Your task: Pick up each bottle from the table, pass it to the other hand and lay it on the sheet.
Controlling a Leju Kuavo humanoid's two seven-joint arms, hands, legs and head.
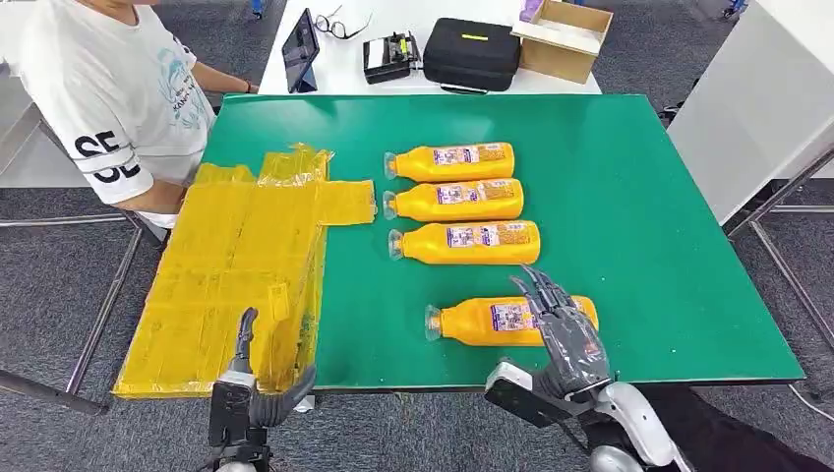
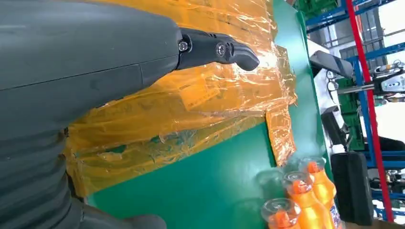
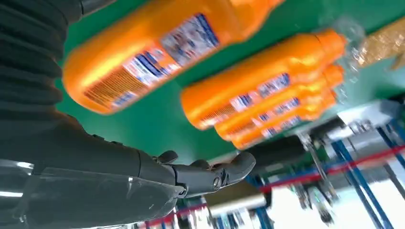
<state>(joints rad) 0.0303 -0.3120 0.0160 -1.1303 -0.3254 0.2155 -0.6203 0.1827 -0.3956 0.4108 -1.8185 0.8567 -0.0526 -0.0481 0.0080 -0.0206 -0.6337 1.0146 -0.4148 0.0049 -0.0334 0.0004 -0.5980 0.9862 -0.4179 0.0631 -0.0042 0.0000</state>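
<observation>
Several orange bottles lie on their sides on the green table (image 1: 649, 226), caps toward the sheet. The nearest bottle (image 1: 482, 321) (image 3: 153, 47) lies close to the front edge. My right hand (image 1: 561, 329) hovers over its base end with fingers (image 3: 210, 174) stretched out and apart, holding nothing. Three more bottles (image 1: 457, 202) (image 3: 262, 90) (image 2: 298, 195) lie in a row farther back. The crinkled yellow sheet (image 1: 236, 265) (image 2: 191, 105) covers the table's left part. My left hand (image 1: 246, 388) stands open at the sheet's front edge, fingers (image 2: 219, 50) above it, empty.
A person in a white shirt (image 1: 108, 88) stands at the table's far left corner by the sheet. Behind the green table, a white table holds a black case (image 1: 472, 51), a cardboard box (image 1: 563, 37) and a tablet (image 1: 300, 47). The green table's right end is bare.
</observation>
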